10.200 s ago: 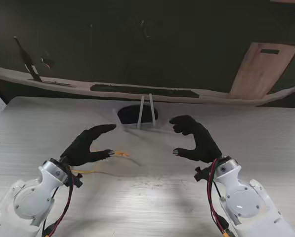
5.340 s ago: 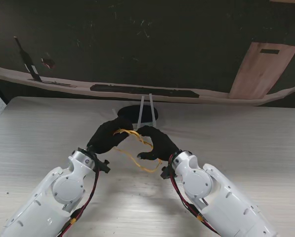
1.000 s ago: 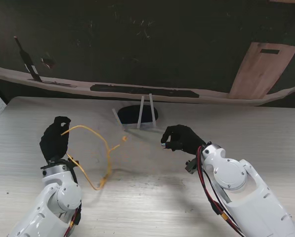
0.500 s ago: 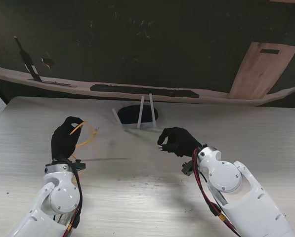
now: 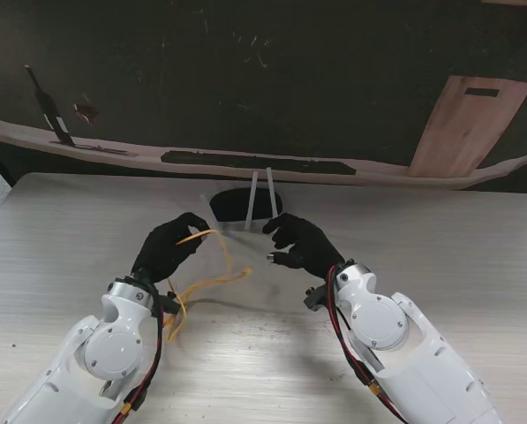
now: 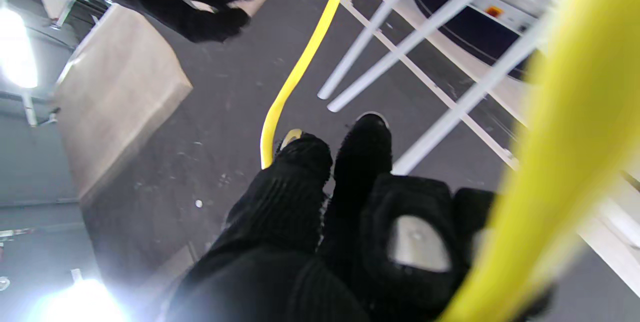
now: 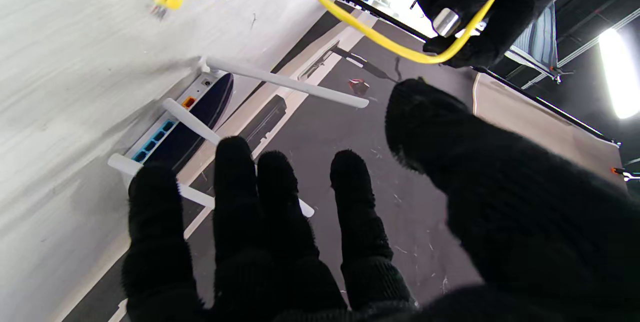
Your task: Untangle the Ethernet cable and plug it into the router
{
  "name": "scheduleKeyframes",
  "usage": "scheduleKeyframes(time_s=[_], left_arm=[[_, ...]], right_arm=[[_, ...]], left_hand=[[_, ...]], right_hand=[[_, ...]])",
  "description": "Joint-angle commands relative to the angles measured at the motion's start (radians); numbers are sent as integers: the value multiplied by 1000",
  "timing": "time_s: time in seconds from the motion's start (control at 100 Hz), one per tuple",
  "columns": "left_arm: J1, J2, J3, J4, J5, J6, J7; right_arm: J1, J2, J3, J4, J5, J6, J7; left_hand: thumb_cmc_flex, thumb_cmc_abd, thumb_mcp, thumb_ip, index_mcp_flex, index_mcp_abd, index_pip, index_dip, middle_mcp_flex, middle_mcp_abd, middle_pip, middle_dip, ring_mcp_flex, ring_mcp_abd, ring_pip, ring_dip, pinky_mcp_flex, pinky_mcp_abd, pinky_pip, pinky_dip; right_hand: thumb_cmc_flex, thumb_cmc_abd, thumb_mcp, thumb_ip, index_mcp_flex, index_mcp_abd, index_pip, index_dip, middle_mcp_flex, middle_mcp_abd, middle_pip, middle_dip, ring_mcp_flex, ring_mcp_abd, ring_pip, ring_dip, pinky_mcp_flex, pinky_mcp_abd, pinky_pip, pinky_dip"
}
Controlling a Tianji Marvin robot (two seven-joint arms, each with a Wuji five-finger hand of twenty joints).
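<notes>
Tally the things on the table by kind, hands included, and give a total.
Yellow Ethernet cable: 1
Router: 1
Black-gloved hands: 2, left hand and right hand
Total: 4

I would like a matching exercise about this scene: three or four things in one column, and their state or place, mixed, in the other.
1. left hand
2. right hand
3. router
4. yellow Ethernet cable

a. fingers apart, holding nothing
b. at the table's far edge, antennas up
c. closed on the cable
d. hanging in a loop

Pairs: 1-c, 2-a, 3-b, 4-d
</notes>
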Motion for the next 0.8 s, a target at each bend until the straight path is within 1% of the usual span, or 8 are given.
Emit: scheduleKeyframes(time_s=[0.0, 0.24, 0.43, 0.53, 0.6, 0.69, 0.73, 0.79], left_arm=[[-10, 1, 13, -25, -8, -8, -25], [-35, 5, 43, -30, -62, -69, -70], [-50, 4, 57, -28, -83, -94, -81], [-56, 3, 64, -23, -88, -97, -81], [-61, 0, 69, -16, -88, -96, -71], [-62, -3, 73, -10, -79, -90, -51], [-62, -5, 75, -6, -54, -82, -32], [-63, -6, 77, 3, -17, -69, -4]], right_arm=[[0, -10, -10, 3, 3, -12, 16], [34, -20, -68, 32, 17, -13, 8], [76, -32, -112, 63, 19, 21, -6], [85, -29, -123, 62, 51, 25, 25], [90, -24, -131, 58, 85, 26, 65], [88, -28, -136, 57, 161, 4, 81], [83, -33, -135, 49, 187, 2, 75], [76, -35, -129, 38, 234, -2, 80]], left_hand=[[59, 49, -26, 17, -5, 6, 0, -6, 18, -10, 21, 26, 28, 136, 38, -13, 39, -30, 269, -11], [59, 51, -29, 18, -6, 3, 0, -4, 16, -14, 12, 24, 29, 132, 34, -15, 39, -30, 265, -16], [59, 53, -33, 18, -7, 2, -2, -5, 16, -16, 8, 23, 29, 130, 32, -16, 39, -29, 261, -20], [59, 53, -33, 19, -7, 2, -1, -4, 15, -17, 6, 23, 29, 129, 31, -17, 39, -28, 258, -22], [59, 52, -34, 19, -5, 3, 0, -3, 15, -18, 5, 23, 29, 128, 30, -17, 38, -28, 257, -24], [59, 53, -36, 19, -6, 3, -1, -4, 14, -17, 0, 21, 29, 128, 28, -18, 37, -24, 251, -27], [59, 53, -38, 18, -5, 4, -1, -4, 14, -17, -1, 21, 29, 129, 27, -18, 37, -22, 248, -29], [59, 54, -42, 17, -6, 1, 0, -3, 18, -23, -4, 19, 29, 129, 25, -19, 37, -18, 246, -31]], right_hand=[[-38, -49, 24, 5, -63, -13, -2, 15, -68, -55, -3, -14, -64, -64, -47, -25, -47, -86, -69, -26], [-85, -116, 38, -13, -187, 52, -1, -8, -255, -102, 28, -13, -284, -140, -86, -34, -162, -279, -284, -121], [-103, -162, 48, -21, -232, 55, 8, -17, -332, -113, 46, -15, -365, -164, -76, -30, -229, -357, -302, -146], [-101, -163, 49, -23, -154, 37, 6, -22, -312, -114, 45, -23, -362, -164, -69, -30, -252, -363, -250, -154], [-62, -136, 46, -14, -15, 33, 7, -15, -228, -103, 38, -25, -296, -140, -57, -27, -235, -340, -193, -172], [94, -66, 77, 23, 254, 5, 34, 14, 33, -79, 18, -18, -50, -58, -32, -20, -115, -251, -94, -168], [235, -29, 54, -80, 290, -20, 174, -148, 122, -77, 26, -8, 49, -35, -11, -14, -56, -213, -63, -166], [340, 8, 50, -96, 336, -42, 268, -192, 238, -75, 17, -23, 169, -16, 1, -19, 28, -172, -41, -165]])
